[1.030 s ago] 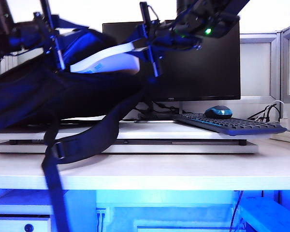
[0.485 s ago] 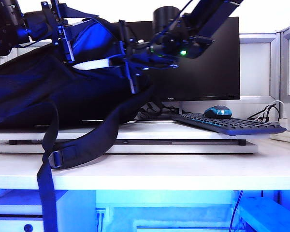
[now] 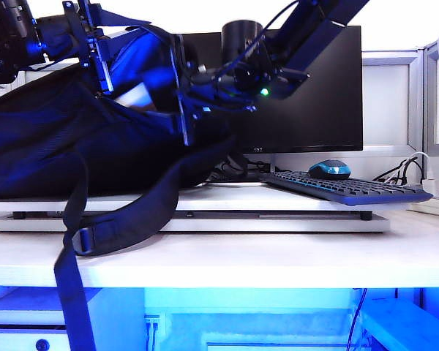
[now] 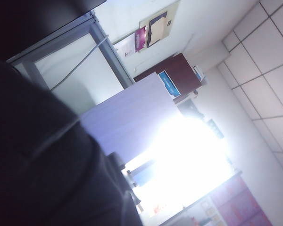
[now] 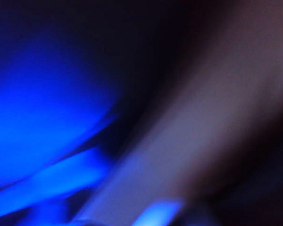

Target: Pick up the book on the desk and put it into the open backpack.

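The black backpack (image 3: pixel 51 146) lies on the raised platform, its mouth held up and open. My left gripper (image 3: pixel 106 45) is at the top left, shut on the backpack's upper rim; in the left wrist view black fabric (image 4: pixel 37 155) hides its jaws. My right gripper (image 3: pixel 168 91) reaches into the mouth from the right. Only a small white patch of the book (image 3: pixel 137 96) shows inside the opening, just left of that gripper. The right wrist view is a blur of blue lining (image 5: pixel 37 94) and a pale band, so its jaws do not show.
A padded strap (image 3: pixel 73 241) hangs over the desk's (image 3: pixel 278 259) front edge. On the white platform (image 3: pixel 278 219) at the right are a keyboard (image 3: pixel 347 189) and a mouse (image 3: pixel 331 169). A black monitor (image 3: pixel 314 95) stands behind them.
The right gripper has moved left and down into the backpack's mouth. The book, more in view a second ago, now shows only a small patch. The left gripper keeps the rim raised.
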Tool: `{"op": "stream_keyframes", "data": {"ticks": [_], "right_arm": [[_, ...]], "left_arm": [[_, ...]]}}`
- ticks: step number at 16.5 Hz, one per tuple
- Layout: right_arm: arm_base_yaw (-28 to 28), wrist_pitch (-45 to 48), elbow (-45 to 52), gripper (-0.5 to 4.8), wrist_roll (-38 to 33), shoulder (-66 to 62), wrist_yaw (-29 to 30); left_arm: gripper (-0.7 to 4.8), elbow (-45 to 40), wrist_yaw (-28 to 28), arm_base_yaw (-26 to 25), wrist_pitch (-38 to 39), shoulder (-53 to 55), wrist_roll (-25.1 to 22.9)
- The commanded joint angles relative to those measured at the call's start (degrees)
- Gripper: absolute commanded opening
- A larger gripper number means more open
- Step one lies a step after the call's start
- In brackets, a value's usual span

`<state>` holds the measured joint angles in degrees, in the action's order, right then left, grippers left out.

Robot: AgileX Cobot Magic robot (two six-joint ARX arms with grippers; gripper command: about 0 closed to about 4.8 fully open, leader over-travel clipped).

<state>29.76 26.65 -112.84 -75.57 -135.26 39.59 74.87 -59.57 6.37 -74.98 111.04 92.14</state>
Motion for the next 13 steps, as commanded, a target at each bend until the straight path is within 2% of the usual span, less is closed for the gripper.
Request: {"op": "stream_keyframes", "data": {"ticks": [1,3,5,7,10,11,12,13], "right_arm": [[-0.3,2.5,-0.5,4.79,0.7,0.4,2.6],[-1.0,2.5,-0.5,4.79,0.6,0.6,6.8],[-1.0,2.1,-0.5,4.79,0.5,1.1,8.1],[-1.0,1.8,-0.5,4.79,-1.3,1.6,9.5],[-0.9,1.8,-0.5,4.79,-2.7,3.1,16.3],[-0.9,1.8,-0.4,4.79,-2.6,4.9,19.4],[-1.0,1.8,-0.4,4.59,-1.7,6.4,19.2],[-1.3,1.5,-0.4,4.08,0.9,8.3,17.5]], "left_arm": [[1.24,1.6,-2.6,-2.1,-0.4,-2.0,-8.5],[1.25,1.6,-0.3,-6.4,6.4,-2.0,-14.5],[1.25,1.6,2.3,-11.1,15.5,-1.9,-21.4],[1.26,1.6,2.4,-14.2,28.2,-1.9,-29.1],[1.31,1.5,4.4,-13.8,43.8,-1.7,-46.1],[1.31,1.4,4.7,-12.8,46.0,-1.4,-47.4],[1.31,1.4,4.0,-12.5,45.9,-1.3,-47.4],[1.31,1.4,3.4,-12.1,45.3,-1.4,-47.3]]}}
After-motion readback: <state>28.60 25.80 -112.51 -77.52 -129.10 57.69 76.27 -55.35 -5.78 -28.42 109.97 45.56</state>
